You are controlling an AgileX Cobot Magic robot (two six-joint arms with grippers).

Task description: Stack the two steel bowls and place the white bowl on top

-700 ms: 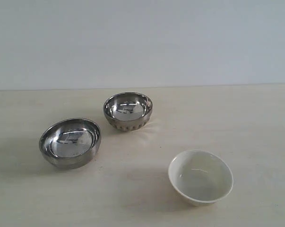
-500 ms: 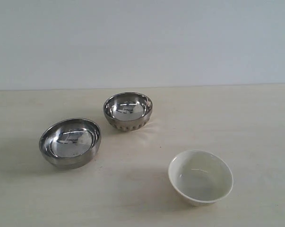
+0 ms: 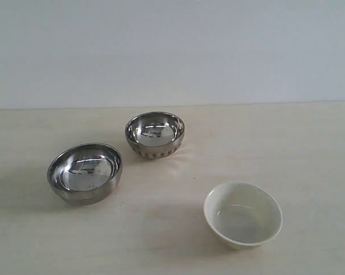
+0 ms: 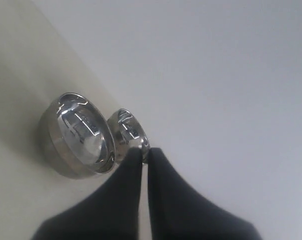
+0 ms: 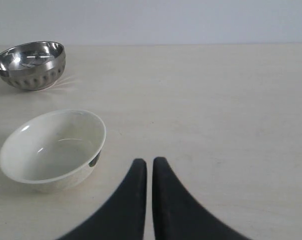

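The wider smooth steel bowl (image 3: 84, 173) sits upright at the left of the table, and the smaller fluted steel bowl (image 3: 154, 134) stands behind it toward the middle. A white bowl (image 3: 242, 214) rests near the front right. Neither arm shows in the exterior view. In the left wrist view my left gripper (image 4: 145, 151) is shut and holds nothing, short of the wide steel bowl (image 4: 76, 135) and the fluted steel bowl (image 4: 127, 131). My right gripper (image 5: 148, 161) is shut and holds nothing, beside the white bowl (image 5: 52, 148), with the fluted steel bowl (image 5: 31, 64) farther off.
The pale wooden table (image 3: 309, 154) runs back to a plain light wall (image 3: 172, 51). Nothing else stands on the table in these views.
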